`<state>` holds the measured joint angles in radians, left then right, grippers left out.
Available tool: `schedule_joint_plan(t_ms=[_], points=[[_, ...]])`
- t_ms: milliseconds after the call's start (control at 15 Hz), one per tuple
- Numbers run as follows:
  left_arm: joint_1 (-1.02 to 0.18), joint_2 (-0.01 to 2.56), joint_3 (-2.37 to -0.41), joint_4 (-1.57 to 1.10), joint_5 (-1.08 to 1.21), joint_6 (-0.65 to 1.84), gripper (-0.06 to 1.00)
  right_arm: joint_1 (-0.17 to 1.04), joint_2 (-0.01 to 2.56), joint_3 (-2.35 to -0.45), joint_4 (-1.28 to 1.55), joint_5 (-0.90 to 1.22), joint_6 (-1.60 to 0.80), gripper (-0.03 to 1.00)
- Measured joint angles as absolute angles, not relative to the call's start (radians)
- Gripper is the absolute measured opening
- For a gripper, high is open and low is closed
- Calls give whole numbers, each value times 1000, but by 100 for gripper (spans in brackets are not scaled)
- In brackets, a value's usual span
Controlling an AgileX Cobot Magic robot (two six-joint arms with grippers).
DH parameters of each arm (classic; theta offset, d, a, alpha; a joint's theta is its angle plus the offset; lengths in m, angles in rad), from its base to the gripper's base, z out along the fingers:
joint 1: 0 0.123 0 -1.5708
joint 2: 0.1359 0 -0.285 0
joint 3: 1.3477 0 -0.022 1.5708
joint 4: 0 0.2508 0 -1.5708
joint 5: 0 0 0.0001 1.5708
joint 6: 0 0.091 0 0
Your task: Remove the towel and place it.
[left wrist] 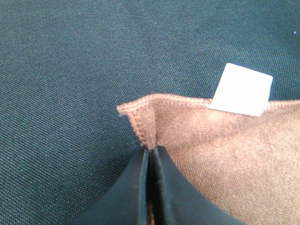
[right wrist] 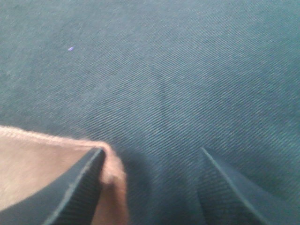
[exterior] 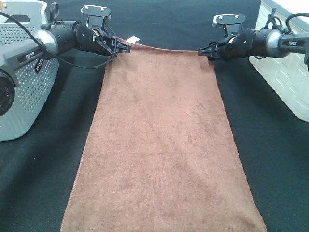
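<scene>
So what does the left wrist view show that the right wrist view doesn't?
Only the left wrist view shows the white tag and the left gripper shut on the towel corner. Only the right wrist view shows the right gripper open, one finger against the towel's corner. Both show brown towel edge on the dark cloth surface.

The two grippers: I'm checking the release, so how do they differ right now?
The left gripper is shut on the towel corner by the white tag; the right gripper stands open, one finger beside its corner. Both sit low at the towel's far edge.
</scene>
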<state>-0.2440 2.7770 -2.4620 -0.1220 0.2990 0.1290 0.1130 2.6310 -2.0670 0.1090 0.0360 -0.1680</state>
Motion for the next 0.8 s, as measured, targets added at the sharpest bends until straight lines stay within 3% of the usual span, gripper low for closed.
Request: schedule_joint_plan(t_ms=[467, 667, 800], points=[[-244, 2781, -2462, -122, 307, 129, 3, 106, 2641, -2072, 110, 25, -166, 59], [-244, 2797, -2462, -118, 314, 129, 12, 106, 2641, -2075, 126, 76, -123, 59], [-240, 2799, -2462, -111, 313, 129, 24, 106, 2641, -2075, 132, 156, -90, 59]])
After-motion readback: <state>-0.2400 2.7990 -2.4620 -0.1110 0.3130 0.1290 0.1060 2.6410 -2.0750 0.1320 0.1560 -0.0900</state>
